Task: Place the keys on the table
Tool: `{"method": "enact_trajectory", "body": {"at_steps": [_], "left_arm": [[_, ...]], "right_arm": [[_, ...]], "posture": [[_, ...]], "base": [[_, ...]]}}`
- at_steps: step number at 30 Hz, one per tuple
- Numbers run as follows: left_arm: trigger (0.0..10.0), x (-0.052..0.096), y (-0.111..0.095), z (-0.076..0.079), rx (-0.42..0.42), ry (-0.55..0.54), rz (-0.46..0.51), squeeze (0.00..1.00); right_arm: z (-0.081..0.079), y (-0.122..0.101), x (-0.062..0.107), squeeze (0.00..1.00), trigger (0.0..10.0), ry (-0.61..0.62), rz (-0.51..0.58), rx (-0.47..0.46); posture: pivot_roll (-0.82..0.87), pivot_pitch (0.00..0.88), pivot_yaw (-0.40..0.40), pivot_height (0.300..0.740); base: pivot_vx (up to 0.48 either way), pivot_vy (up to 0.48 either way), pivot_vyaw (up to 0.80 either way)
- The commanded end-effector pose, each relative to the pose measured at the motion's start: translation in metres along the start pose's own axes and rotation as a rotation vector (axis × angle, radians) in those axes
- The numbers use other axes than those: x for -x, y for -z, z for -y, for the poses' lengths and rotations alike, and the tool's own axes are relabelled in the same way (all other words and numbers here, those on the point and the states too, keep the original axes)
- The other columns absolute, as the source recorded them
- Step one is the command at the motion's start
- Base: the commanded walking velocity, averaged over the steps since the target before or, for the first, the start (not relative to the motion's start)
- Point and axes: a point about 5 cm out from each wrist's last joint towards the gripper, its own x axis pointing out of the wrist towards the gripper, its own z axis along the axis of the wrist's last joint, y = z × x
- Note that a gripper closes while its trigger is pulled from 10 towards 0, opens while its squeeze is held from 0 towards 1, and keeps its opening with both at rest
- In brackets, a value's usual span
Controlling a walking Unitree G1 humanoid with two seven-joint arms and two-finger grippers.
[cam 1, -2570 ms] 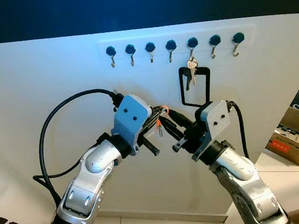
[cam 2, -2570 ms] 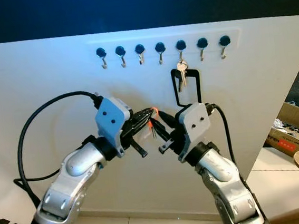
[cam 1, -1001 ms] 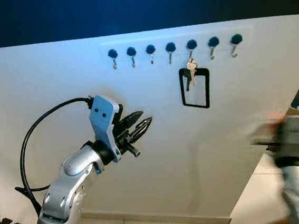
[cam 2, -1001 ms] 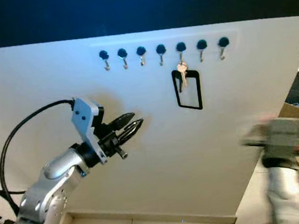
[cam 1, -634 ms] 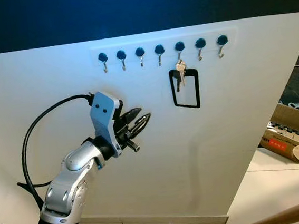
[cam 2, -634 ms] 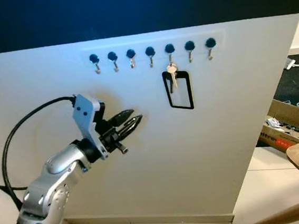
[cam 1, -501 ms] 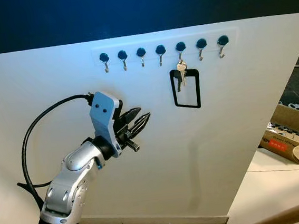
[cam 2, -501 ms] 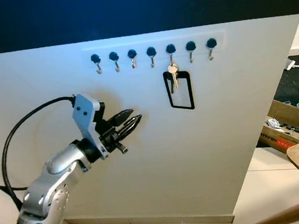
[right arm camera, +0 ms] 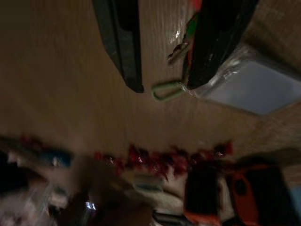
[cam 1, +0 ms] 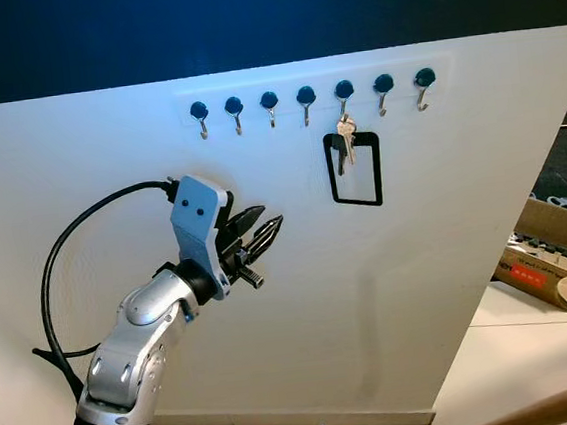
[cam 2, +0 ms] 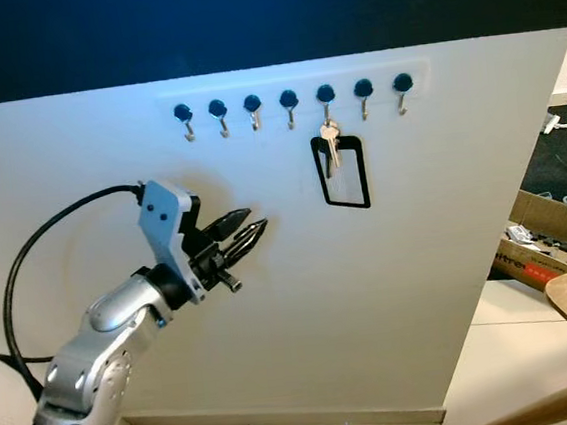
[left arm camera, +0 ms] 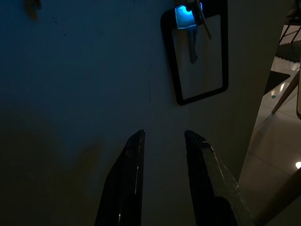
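We saw right end effector (right arm camera: 160,52) above wooden desk (right arm camera: 61,94), fingers apart, keys with green carabiner (right arm camera: 169,89) dangling at one finger, touching or just off desk, could not tell. Risk we judged: keys snag on finger, drag off on retreat; clear container (right arm camera: 254,84) and red clutter (right arm camera: 160,160) near. Left end effector (cam 1: 256,237) idle before white wall, fingers slightly apart, empty. Other keys (cam 1: 345,136) hung on hook rack (cam 1: 307,96).

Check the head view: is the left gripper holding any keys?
No, the left gripper is empty; keys hang from a wall hook.
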Motion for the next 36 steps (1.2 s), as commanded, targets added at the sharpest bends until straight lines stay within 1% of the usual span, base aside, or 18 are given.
{"method": "enact_trajectory", "body": {"at_steps": [1, 4, 6, 8, 11, 13, 14, 15, 16, 17, 18, 19, 20, 21, 25, 30, 34, 36], "left_arm": [[10.0, 0.002, 0.006, 0.0, 0.004, -0.002, -0.02, 0.0], [10.0, 0.003, 0.006, 0.0, 0.002, -0.002, -0.024, 0.0], [10.0, 0.003, 0.007, 0.0, 0.001, -0.003, -0.026, 0.0], [10.0, 0.003, 0.007, 0.0, -0.002, -0.002, -0.024, 0.0], [10.0, -0.007, 0.003, 0.0, -0.062, -0.025, -0.019, 0.0], [10.0, -0.007, 0.003, 0.0, -0.062, -0.025, -0.019, 0.0], [10.0, -0.013, -0.001, 0.001, -0.057, -0.043, 0.002, 0.0], [10.0, -0.022, -0.008, 0.005, -0.036, -0.058, 0.045, 0.0], [10.0, -0.022, -0.008, 0.005, -0.036, -0.058, 0.045, 0.0], [10.0, -0.028, -0.012, 0.008, -0.017, -0.066, 0.075, 0.0], [10.0, -0.028, -0.012, 0.008, -0.017, -0.066, 0.075, 0.0], [10.0, -0.043, -0.027, 0.014, 0.012, -0.078, 0.143, 0.0], [10.0, -0.048, -0.032, 0.016, 0.014, -0.081, 0.161, 0.0], [10.0, -0.048, -0.032, 0.016, 0.014, -0.081, 0.161, 0.0], [10.0, -0.065, -0.05, 0.021, 0.019, -0.091, 0.226, 0.0], [10.0, -0.074, -0.063, 0.032, 0.01, -0.039, 0.263, 0.0], [10.0, -0.085, -0.059, 0.043, 0.008, -0.025, 0.238, 0.0], [10.0, -0.091, -0.054, 0.047, 0.039, -0.026, 0.218, 0.0]], "right_arm": [[0.006, 0.004, -0.001, 0.0, 10.0, 0.037, -0.012, -0.041], [0.005, -0.006, -0.003, 0.0, 10.0, 0.042, 0.034, -0.069], [-0.002, -0.021, -0.004, 0.0, 10.0, 0.005, 0.112, -0.073], [-0.009, -0.028, -0.003, 0.0, 10.0, -0.035, 0.136, -0.112], [-0.056, -0.051, 0.018, 0.0, 10.0, -0.325, 0.237, -0.178], [-0.056, -0.051, 0.018, 0.0, 10.0, -0.325, 0.237, -0.178], [-0.073, -0.053, 0.032, 0.0, 10.0, -0.423, 0.26, -0.166], [-0.094, -0.049, 0.054, 0.0, 10.0, -0.538, 0.268, -0.15], [-0.094, -0.049, 0.054, 0.0, 10.0, -0.538, 0.268, -0.15], [-0.106, -0.046, 0.069, 0.0, 10.0, -0.608, 0.272, -0.142], [-0.106, -0.046, 0.069, 0.0, 10.0, -0.608, 0.272, -0.142], [-0.128, -0.038, 0.102, 0.0, 10.0, -0.738, 0.256, -0.142], [-0.134, -0.036, 0.111, 0.0, 10.0, -0.768, 0.246, -0.15], [-0.134, -0.036, 0.111, 0.0, 10.0, -0.768, 0.246, -0.15], [-0.146, -0.032, 0.131, 0.0, 10.0, -0.846, 0.227, -0.161], [-0.15, -0.031, 0.139, 0.0, 10.0, -0.88, 0.212, -0.17], [-0.151, -0.031, 0.143, 0.0, 10.0, -0.889, 0.21, -0.17], [-0.151, -0.032, 0.145, 0.0, 10.0, -0.893, 0.212, -0.17]], "posture": [[-0.02, 0.113, 0.098, 0.74], [-0.02, 0.111, 0.099, 0.74], [-0.02, 0.11, 0.099, 0.74], [-0.02, 0.107, 0.097, 0.74], [-0.02, 0.107, 0.096, 0.74], [-0.02, 0.107, 0.096, 0.74], [-0.02, 0.109, 0.09, 0.74], [-0.01, 0.109, 0.082, 0.74], [-0.01, 0.109, 0.082, 0.74], [-0.01, 0.109, 0.082, 0.74], [-0.01, 0.109, 0.082, 0.74], [0.0, 0.114, 0.073, 0.74], [0.0, 0.114, 0.072, 0.74], [0.0, 0.114, 0.072, 0.74], [0.0, 0.113, 0.074, 0.74], [0.0, 0.113, 0.076, 0.74], [0.0, 0.115, 0.077, 0.74], [-0.01, 0.116, 0.08, 0.74]], "base": [[0.0, 0.0, 0.0], [0.0, 0.0, 0.0], [0.0, 0.0, 0.0], [0.0, 0.0, 0.0], [0.0, 0.0, 0.0], [0.0, 0.0, 0.0], [0.0, 0.0, 0.0], [0.0, 0.0, 0.0], [0.0, 0.0, 0.0], [0.0, 0.0, 0.0], [0.0, 0.0, 0.0], [0.0, 0.0, 0.0], [0.0, 0.0, 0.0], [0.0, 0.0, 0.0], [0.0, 0.0, 0.0], [0.0, 0.0, 0.0], [0.0, 0.0, 0.0], [0.0, 0.0, 0.0]]}}
